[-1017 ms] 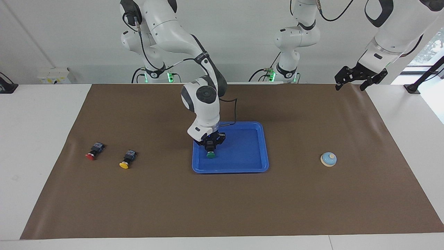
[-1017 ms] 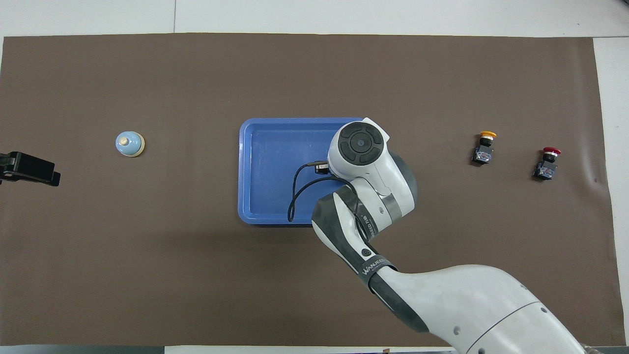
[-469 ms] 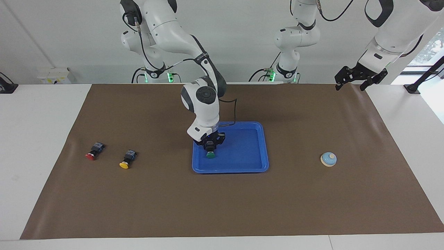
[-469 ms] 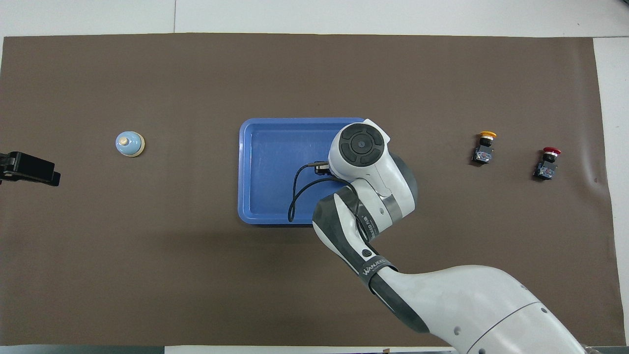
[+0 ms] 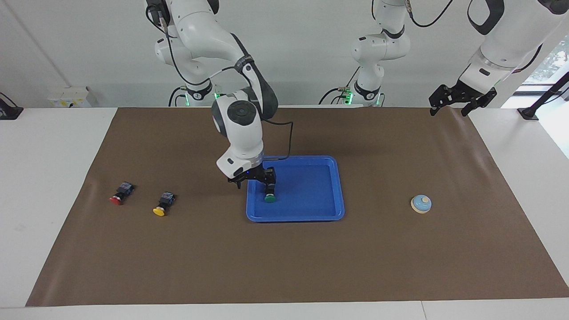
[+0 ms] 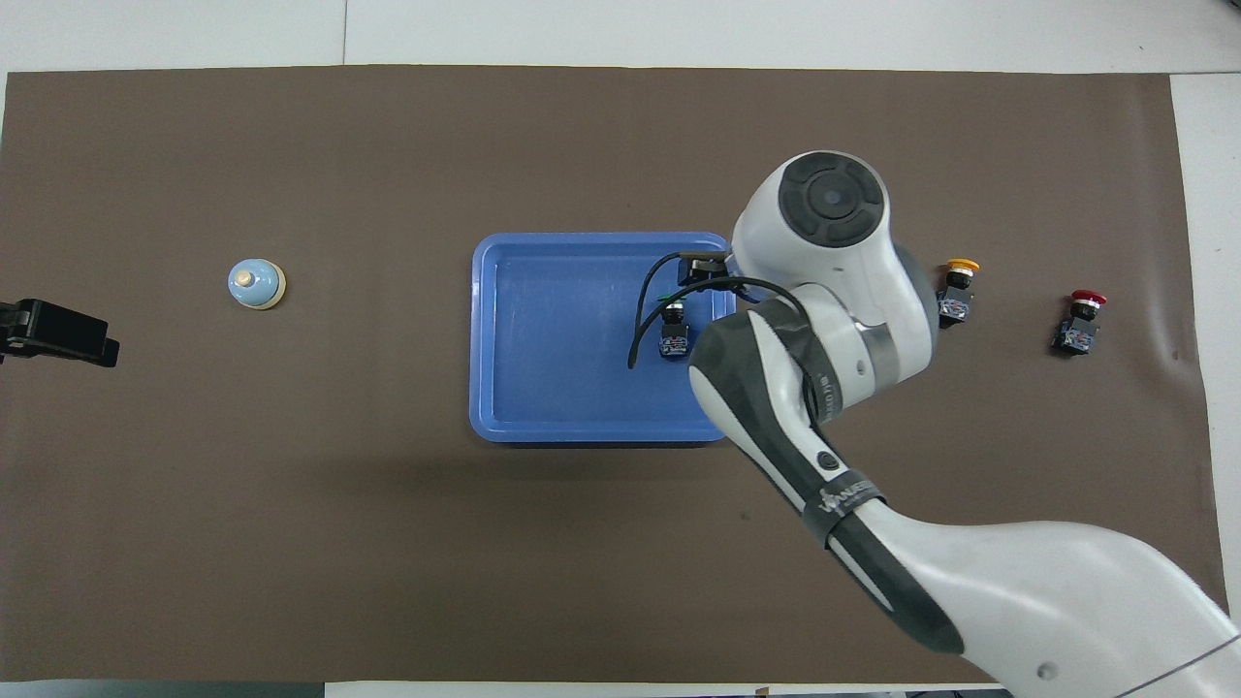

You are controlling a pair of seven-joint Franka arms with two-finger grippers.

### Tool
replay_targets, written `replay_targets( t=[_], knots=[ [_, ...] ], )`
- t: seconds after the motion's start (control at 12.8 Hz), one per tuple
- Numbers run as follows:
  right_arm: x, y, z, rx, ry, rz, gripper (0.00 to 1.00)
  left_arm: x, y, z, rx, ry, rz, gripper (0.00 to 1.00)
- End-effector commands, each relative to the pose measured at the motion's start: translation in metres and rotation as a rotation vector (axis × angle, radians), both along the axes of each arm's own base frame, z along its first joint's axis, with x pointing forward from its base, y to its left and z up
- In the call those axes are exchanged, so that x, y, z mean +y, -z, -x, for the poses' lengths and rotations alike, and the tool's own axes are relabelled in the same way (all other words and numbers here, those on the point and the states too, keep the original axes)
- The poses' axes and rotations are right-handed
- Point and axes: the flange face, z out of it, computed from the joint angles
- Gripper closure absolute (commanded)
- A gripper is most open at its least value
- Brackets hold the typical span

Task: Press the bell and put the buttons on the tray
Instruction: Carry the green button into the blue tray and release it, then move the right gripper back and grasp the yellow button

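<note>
2 buttons, the yellow button and the red button, lie on the mat toward the right arm's end, so the released right gripper above the tray edge, beside the green button, is far nearer than the open, waiting left gripper.

My white right arm partly covers the yellow-capped black push-button switch overhead. My black left gripper is cut off at the overhead frame's edge.

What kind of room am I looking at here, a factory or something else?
Most likely a robotics lab, not a factory. Two white arms are mounted at a table covered with a brown mat, and only small practice items are laid out: a blue tray, a bell, and coloured push buttons.
</note>
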Motion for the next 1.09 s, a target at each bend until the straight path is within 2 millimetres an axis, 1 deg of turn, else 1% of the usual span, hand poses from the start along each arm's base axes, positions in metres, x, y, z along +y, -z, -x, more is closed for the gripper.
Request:
replay_targets(
  t=[0.0,0.16,0.31,0.39,0.47,0.63,0.7,0.86,1.02],
  knots=[
    [-0.076,-0.024,-0.015,0.001,0.051,0.006,0.0,0.003,-0.007,0.003,-0.002,0.005,0.0,0.0],
    [-0.13,-0.024,-0.021,0.035,0.063,0.044,0.0,0.003,-0.007,0.003,-0.002,0.005,0.0,0.0],
    [-0.179,-0.015,-0.019,0.052,0.095,0.089,0.0,0.002,-0.007,0.003,-0.002,0.006,0.0,0.0],
    [-0.196,-0.008,-0.015,0.064,0.111,0.091,0.0,0.002,-0.007,0.003,-0.002,0.006,0.0,0.0],
    [-0.217,0.001,-0.013,0.071,0.125,0.09,0.0,0.002,-0.007,0.003,-0.002,0.006,0.0,0.0],
    [-0.252,0.025,-0.009,0.055,0.163,0.083,0.0,0.003,-0.007,0.003,-0.002,0.005,0.0,0.0],
    [-0.265,0.04,-0.004,0.053,0.181,0.08,0.0,0.003,-0.007,0.003,-0.001,0.005,0.0,0.0],
    [-0.266,0.059,0.003,0.038,0.184,0.076,0.0,0.002,-0.007,0.003,-0.002,0.006,0.0,0.0],
    [-0.26,0.07,0.007,0.031,0.186,0.072,0.0,0.002,-0.007,0.003,-0.002,0.006,0.0,0.0]
  ],
)
